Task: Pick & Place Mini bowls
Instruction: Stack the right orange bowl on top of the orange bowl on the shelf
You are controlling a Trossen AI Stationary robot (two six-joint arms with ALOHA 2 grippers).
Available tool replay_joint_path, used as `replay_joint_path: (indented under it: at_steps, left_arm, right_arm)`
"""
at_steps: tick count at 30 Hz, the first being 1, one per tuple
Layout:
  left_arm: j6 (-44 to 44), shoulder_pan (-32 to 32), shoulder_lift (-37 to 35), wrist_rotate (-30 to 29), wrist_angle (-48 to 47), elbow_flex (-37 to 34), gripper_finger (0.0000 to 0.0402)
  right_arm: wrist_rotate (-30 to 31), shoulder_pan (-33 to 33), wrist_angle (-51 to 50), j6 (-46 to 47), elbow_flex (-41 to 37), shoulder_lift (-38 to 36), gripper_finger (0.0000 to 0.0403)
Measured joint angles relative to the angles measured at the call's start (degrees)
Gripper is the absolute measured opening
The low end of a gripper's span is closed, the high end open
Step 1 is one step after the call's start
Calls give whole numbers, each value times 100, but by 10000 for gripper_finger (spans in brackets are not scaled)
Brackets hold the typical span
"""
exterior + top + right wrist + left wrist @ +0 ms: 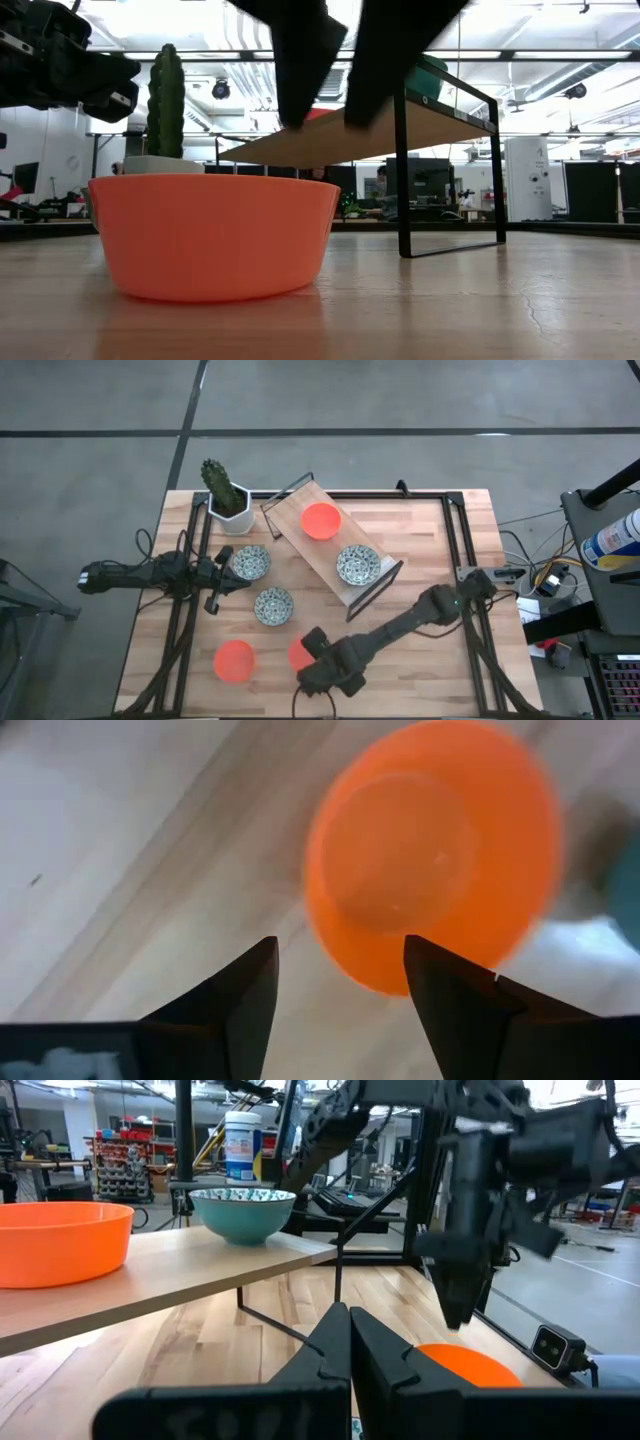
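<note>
- Near the tabletop's [420,650] front edge, the right gripper [312,647] hangs over an orange bowl [299,654], fingers spread, holding nothing.
- That bowl lies directly below and slightly ahead of the gripper; being round, it has no long axis.
- Left gripper [215,600] waits beside two patterned bowls [250,562], fingers pressed together.
- Right wrist view shows the rim between the fingers; the high view hides much of it.
- Another orange bowl [321,520] sits on the shelf [300,550].
</note>
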Motion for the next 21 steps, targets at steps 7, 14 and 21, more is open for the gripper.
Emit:
replay_joint_path:
  at_steps: [7, 14, 21]
  left_arm:
    - [0, 1, 2, 1, 0, -2, 0]
    - [1, 0, 2, 1, 0, 0, 0]
    - [1, 0, 3, 1, 0, 0, 0]
  right_arm:
    - [159, 16, 17, 64, 0, 310, 213]
    - [234, 16, 118, 529, 0, 302, 156]
    - [-74, 15, 310, 738, 0, 373, 45]
